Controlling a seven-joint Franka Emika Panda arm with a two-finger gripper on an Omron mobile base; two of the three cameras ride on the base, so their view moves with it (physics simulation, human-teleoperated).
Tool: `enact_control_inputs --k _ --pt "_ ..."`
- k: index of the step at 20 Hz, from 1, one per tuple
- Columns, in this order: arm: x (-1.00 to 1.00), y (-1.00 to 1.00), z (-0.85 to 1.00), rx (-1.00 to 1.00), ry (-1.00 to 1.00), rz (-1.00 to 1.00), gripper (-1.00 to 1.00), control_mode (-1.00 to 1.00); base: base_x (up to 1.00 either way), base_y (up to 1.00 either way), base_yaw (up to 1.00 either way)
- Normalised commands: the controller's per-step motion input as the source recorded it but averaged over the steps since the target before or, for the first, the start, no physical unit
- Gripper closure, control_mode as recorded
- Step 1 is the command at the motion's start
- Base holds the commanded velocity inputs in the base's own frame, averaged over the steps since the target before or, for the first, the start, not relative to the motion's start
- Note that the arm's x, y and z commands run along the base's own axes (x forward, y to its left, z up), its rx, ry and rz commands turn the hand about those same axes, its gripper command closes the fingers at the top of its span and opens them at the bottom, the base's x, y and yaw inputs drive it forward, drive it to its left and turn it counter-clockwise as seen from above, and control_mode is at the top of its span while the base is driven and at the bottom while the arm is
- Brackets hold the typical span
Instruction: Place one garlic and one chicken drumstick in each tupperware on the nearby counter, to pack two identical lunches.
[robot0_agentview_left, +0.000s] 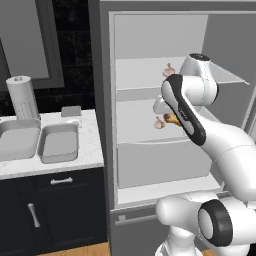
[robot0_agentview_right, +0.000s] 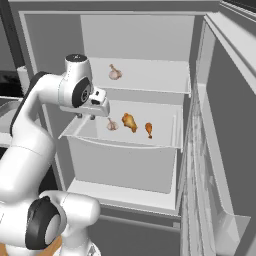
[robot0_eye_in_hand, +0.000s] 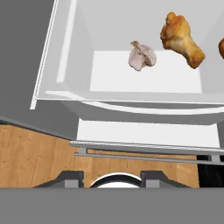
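Inside the open fridge, a garlic (robot0_agentview_right: 112, 125) (robot0_eye_in_hand: 142, 56) (robot0_agentview_left: 159, 123) lies on the middle shelf (robot0_agentview_right: 125, 142). Right beside it is a browned chicken drumstick (robot0_agentview_right: 129, 122) (robot0_eye_in_hand: 181, 39) (robot0_agentview_left: 171, 119), and a second, smaller drumstick (robot0_agentview_right: 148, 129) (robot0_eye_in_hand: 221, 47) lies further right. Another garlic (robot0_agentview_right: 115, 73) (robot0_agentview_left: 169, 70) rests on the upper shelf. My gripper (robot0_agentview_right: 86, 117) (robot0_eye_in_hand: 111, 177) hangs in front of the middle shelf's left front corner, pointing down, short of the garlic, open with nothing between its fingers. Two grey tupperware boxes (robot0_agentview_left: 42, 145) (robot0_agentview_left: 35, 135) sit side by side on the counter (robot0_agentview_left: 90, 145).
The fridge door (robot0_agentview_right: 225, 125) stands open on the right. A paper towel roll (robot0_agentview_left: 22, 97) and a small grey block (robot0_agentview_left: 71, 111) stand behind the boxes. Dark navy cabinets (robot0_agentview_left: 50, 210) run under the counter. Wooden floor (robot0_eye_in_hand: 35, 153) lies below the hand.
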Motion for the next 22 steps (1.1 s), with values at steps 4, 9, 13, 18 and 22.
enact_control_inputs --k 4,9,13,18,22 --pt "-0.02 0.0 -0.04 0.0 0.02 0.0 -1.0 -1.0 0.0 0.0 0.0" --pt "0.0 0.0 -0.27 -0.03 0.01 0.0 -1.0 -1.0 0.0 0.0 0.0" --pt "-0.05 0.0 -0.32 0.0 0.05 0.0 -1.0 -1.0 0.0 0.0 0.0" --pt "0.0 -0.33 -0.08 -0.02 -0.05 0.1 -1.0 -1.0 0.0 0.0 0.0" --pt "0.03 -0.75 0.05 -0.05 -0.25 0.39 -1.0 -1.0 0.0 0.0 0.0"
